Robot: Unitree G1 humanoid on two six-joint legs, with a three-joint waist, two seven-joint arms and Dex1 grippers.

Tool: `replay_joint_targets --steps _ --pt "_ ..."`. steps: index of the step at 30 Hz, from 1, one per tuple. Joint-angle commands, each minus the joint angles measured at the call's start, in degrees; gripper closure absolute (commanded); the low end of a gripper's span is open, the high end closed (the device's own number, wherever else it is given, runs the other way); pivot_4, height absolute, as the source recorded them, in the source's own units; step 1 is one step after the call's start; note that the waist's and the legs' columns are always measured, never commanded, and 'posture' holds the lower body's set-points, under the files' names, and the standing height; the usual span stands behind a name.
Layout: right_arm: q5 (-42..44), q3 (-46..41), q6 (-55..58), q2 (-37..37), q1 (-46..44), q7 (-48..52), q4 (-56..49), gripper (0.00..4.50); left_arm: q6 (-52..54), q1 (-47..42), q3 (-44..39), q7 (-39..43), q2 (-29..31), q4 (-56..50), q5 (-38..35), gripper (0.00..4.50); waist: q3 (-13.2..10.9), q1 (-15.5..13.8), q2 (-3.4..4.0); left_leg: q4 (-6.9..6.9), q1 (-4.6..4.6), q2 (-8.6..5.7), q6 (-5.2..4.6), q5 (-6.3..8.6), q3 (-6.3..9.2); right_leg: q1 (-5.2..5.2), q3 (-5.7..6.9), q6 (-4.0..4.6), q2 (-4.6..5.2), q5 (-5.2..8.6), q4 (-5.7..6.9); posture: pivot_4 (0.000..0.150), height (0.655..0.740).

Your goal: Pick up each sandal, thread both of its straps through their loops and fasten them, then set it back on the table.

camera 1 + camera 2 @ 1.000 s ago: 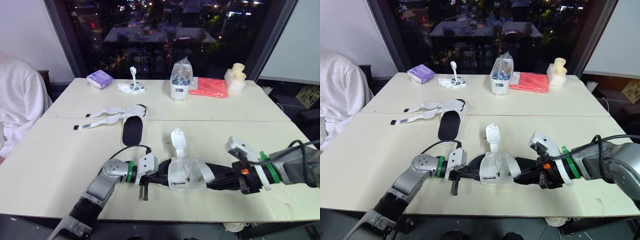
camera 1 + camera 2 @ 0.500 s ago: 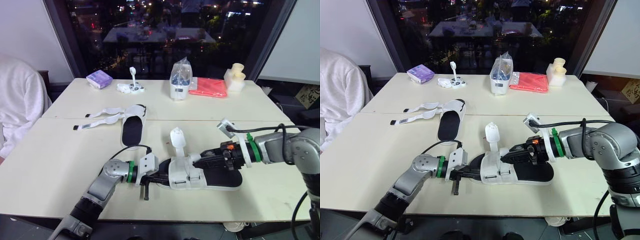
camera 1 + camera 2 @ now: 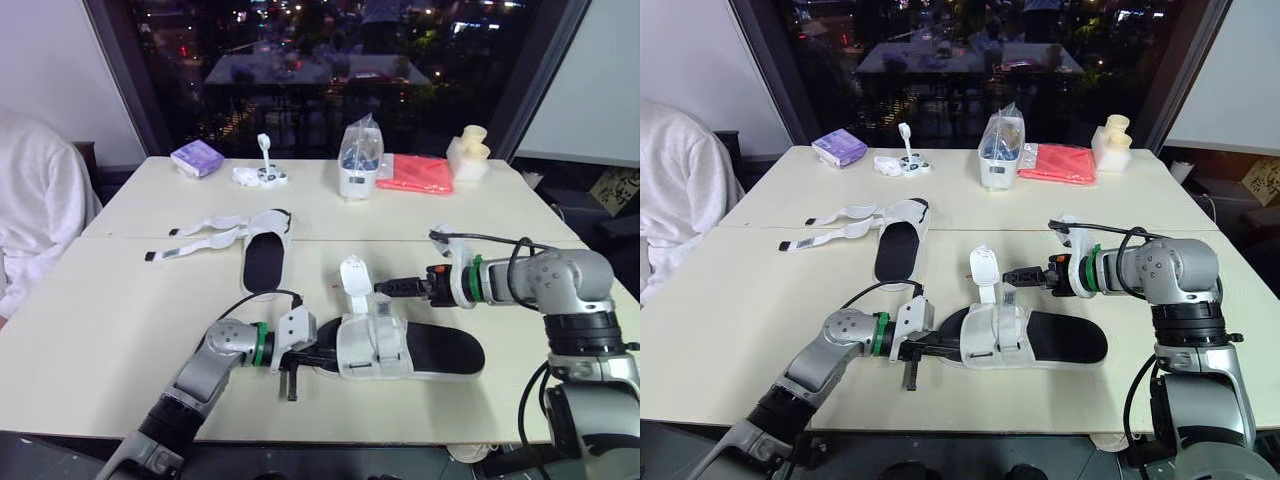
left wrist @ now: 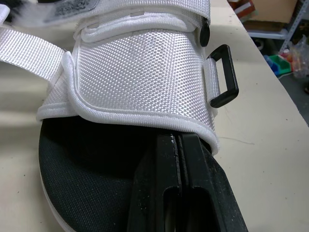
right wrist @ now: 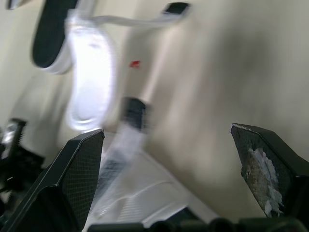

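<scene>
Left wrist view: left gripper (image 4: 177,145) fingers pressed together, lying on the black footbed of the near sandal (image 3: 405,345), tips tucked under its front strap (image 4: 140,72). Sandal lies flat on the table (image 3: 120,330) close to the front edge, one loose strap (image 3: 354,280) standing up. Right gripper (image 3: 385,288) spread wide, over the tabletop just beside that strap. Second sandal (image 3: 266,255) sits farther back, its straps (image 3: 195,238) splayed to the left. Bare tabletop right of the near sandal and between the two sandals
</scene>
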State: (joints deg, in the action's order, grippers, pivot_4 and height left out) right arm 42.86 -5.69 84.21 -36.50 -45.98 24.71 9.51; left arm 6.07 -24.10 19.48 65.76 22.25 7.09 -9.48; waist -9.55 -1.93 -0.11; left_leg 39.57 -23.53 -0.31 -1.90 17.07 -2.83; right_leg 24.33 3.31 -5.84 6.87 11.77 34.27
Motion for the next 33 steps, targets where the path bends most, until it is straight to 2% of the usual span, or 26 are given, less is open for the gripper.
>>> replay_joint_targets --steps 1,14,16,17,24,33 --pt "-1.3 -2.8 -1.7 0.2 -2.4 0.3 0.4 0.03 1.1 0.9 0.9 -0.5 0.2 0.5 0.9 4.5 0.0 0.0 0.0 0.0 0.0 0.0 0.0 0.0 0.0 0.0 0.0 0.0 -0.01 0.0 0.01 0.15 0.74" --pt "-2.0 -3.3 -1.9 3.9 -3.8 4.0 3.1 0.03 0.9 1.2 1.1 -0.5 0.1 0.4 1.1 4.5 0.0 0.0 0.0 0.0 0.01 0.02 -0.01 0.0 0.0 -0.01 0.0 -0.18 -0.06 -0.1 0.0 0.15 0.74" --pt "-2.4 -2.8 -2.0 4.4 -3.6 4.4 3.3 0.53 0.9 1.3 1.1 -0.5 0.2 0.2 1.1 4.5 0.0 0.0 0.0 0.0 0.01 0.02 -0.01 0.0 0.0 -0.01 0.0 -0.18 -0.06 -0.1 0.0 0.15 0.74" --pt "-2.8 -2.4 -2.4 4.7 -3.3 4.5 3.4 0.92 0.9 1.4 1.1 -0.6 0.2 0.1 1.1 4.5 0.0 0.0 0.0 0.0 0.01 0.02 -0.01 0.0 0.0 -0.01 0.0 -0.18 -0.06 -0.1 0.0 0.15 0.74" --pt "-1.8 -2.4 -1.4 5.7 -1.9 7.0 2.2 4.47 1.3 1.7 1.1 -0.9 0.3 -0.4 1.0 4.5 0.0 0.0 0.0 0.0 0.01 0.01 0.0 0.0 0.0 -0.01 0.01 -0.18 -0.06 -0.1 0.01 0.15 0.74" --pt "1.1 -4.5 1.0 5.8 -0.6 9.3 -4.2 4.47 1.3 1.2 1.0 -0.8 0.4 0.0 1.0 4.5 0.0 0.3 0.01 -0.03 0.01 0.02 0.0 0.0 0.03 -0.01 0.01 -0.18 -0.06 -0.1 0.0 0.15 0.74"
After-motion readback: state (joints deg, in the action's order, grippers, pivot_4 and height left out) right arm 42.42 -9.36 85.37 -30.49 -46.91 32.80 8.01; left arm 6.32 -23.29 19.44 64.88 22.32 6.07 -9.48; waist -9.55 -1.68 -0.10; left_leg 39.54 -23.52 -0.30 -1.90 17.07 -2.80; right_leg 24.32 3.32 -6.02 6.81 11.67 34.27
